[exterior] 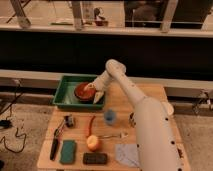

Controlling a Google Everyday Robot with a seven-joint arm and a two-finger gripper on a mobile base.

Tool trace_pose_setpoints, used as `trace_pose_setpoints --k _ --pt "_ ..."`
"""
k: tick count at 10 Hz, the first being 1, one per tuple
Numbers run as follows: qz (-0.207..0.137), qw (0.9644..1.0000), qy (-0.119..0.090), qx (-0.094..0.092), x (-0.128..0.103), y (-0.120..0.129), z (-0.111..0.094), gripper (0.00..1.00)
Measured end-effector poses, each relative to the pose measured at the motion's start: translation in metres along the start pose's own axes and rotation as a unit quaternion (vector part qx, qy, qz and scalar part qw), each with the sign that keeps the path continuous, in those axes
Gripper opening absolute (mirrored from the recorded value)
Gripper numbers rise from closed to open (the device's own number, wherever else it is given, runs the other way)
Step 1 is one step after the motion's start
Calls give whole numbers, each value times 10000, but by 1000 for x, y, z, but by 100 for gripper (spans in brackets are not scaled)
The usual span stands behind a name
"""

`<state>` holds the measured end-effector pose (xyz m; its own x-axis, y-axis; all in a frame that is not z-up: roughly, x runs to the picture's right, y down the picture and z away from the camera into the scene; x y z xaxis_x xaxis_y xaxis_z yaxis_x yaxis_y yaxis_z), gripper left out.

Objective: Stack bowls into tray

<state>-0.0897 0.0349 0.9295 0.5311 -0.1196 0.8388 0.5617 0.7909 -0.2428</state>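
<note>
A red-brown bowl [83, 92] sits inside the green tray [64, 95] at the table's back left. My gripper [94, 91] is at the end of the white arm [131, 95], which reaches from the lower right. It hangs over the tray at the bowl's right rim. I cannot tell whether it touches the bowl. No other bowl shows on the table.
On the wooden table [116, 111] lie a blue cup [110, 116], a red chili [91, 125], an orange fruit [93, 143], a fork [111, 135], a green sponge [68, 151], a dark sponge [95, 158], a grey cloth [128, 154] and a black tool [55, 146].
</note>
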Motion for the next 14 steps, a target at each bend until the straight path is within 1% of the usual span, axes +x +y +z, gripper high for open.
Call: trace_pose_setpoints --k 5,6,7,9,11,12,14 --pt "-1 10000 1 0 0 0 0 67" --pt "-5 10000 14 8 0 -1 0 67" --pt "-23 9999 87 55 -1 -3 -5 67" --pt "4 9994 292 190 -6 -6 -28 67" --pt "-47 9984 445 357 -18 -11 -53 67" --pt "-100 9977 496 461 -25 -15 -64 67" --pt "-161 9963 552 641 -34 -19 -79 67"
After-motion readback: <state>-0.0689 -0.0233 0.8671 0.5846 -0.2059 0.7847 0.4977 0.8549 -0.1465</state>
